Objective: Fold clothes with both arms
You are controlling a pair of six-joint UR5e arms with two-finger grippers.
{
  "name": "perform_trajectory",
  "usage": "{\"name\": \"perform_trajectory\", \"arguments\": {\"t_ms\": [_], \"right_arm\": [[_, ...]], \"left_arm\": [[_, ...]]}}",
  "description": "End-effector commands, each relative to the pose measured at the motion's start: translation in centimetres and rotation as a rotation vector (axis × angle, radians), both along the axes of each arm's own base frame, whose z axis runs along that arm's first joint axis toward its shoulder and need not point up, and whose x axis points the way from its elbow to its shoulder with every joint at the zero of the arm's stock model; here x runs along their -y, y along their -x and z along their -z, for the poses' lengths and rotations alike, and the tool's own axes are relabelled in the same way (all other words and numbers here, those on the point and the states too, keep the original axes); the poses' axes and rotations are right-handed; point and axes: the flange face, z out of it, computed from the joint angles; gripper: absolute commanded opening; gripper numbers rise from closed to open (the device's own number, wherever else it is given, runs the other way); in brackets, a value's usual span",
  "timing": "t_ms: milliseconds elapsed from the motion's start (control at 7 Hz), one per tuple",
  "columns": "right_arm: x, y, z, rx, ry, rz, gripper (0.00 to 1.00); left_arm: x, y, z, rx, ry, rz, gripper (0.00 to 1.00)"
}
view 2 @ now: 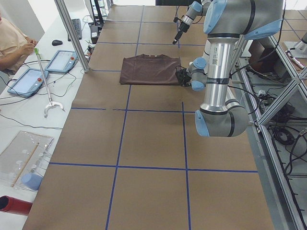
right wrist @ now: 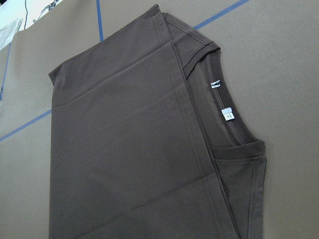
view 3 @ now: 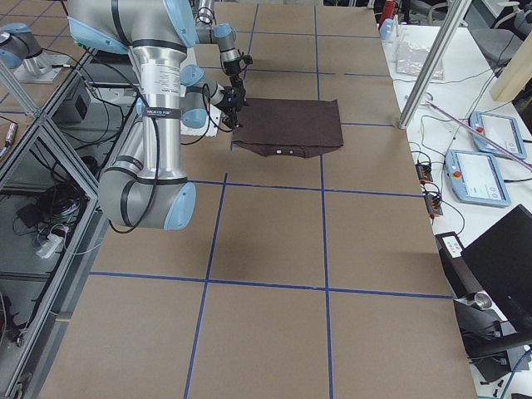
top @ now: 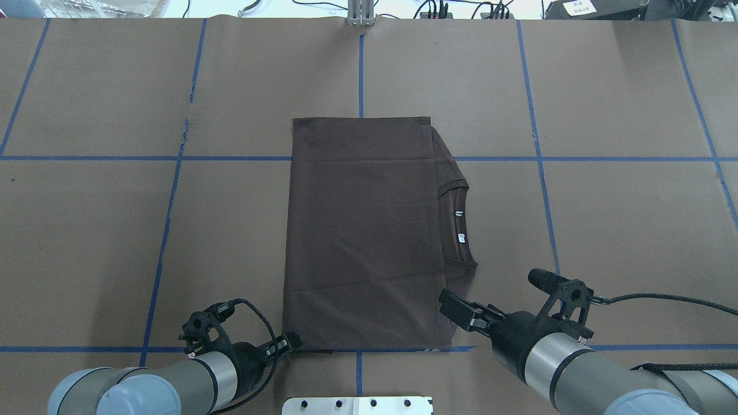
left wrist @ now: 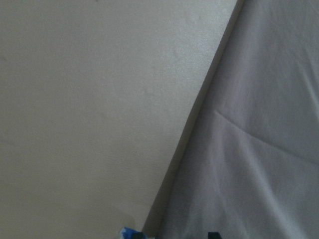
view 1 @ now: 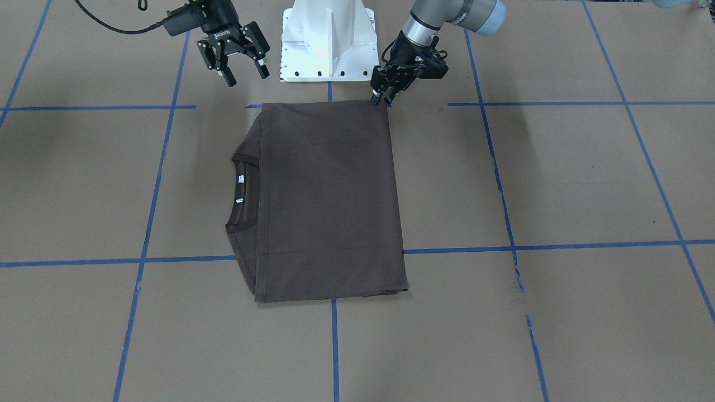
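The dark brown T-shirt (view 1: pixel 329 201) (top: pixel 360 230) lies flat on the table, folded into a rectangle. Its collar (top: pixel 458 230) and white labels stick out on my right side. My left gripper (view 1: pixel 381 100) (top: pixel 291 341) is down at the shirt's near-left corner, with its fingers partly open at the cloth. The left wrist view shows the shirt's edge (left wrist: pixel 259 149) very close. My right gripper (view 1: pixel 247 78) (top: pixel 447 302) hangs open and holds nothing, above the near-right corner. From the right wrist view the folded shirt (right wrist: pixel 124 149) shows from above.
Brown paper with a blue tape grid (top: pixel 536 158) covers the table. The white pedestal base (view 1: pixel 327 39) stands just behind the shirt's near edge. The tape is broken in places. A side bench holds tablets (view 2: pixel 61 61), and a person sits by it (view 2: pixel 12 43).
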Motion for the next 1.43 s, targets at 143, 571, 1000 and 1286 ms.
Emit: {"name": "perform_trajectory", "arguments": {"t_ms": [143,571,1000,1286], "right_arm": [[0.0,0.0,-0.16,-0.002,0.001,-0.001,1.0],[0.0,0.02,-0.38,-0.009,0.001,-0.001,1.0],[0.0,-0.05,-0.36,-0.007,0.001,-0.001,1.0],[0.01,-0.02,-0.5,-0.012,0.001,-0.002,1.0]], "left_arm": [[-0.13,-0.05,-0.03,0.002,0.001,-0.002,0.49],[-0.52,-0.41,0.44,-0.005,0.001,-0.008,0.38],[-0.53,-0.42,0.42,-0.003,0.002,-0.009,0.35],[-0.47,-0.38,0.57,-0.006,0.001,-0.01,0.36]]}}
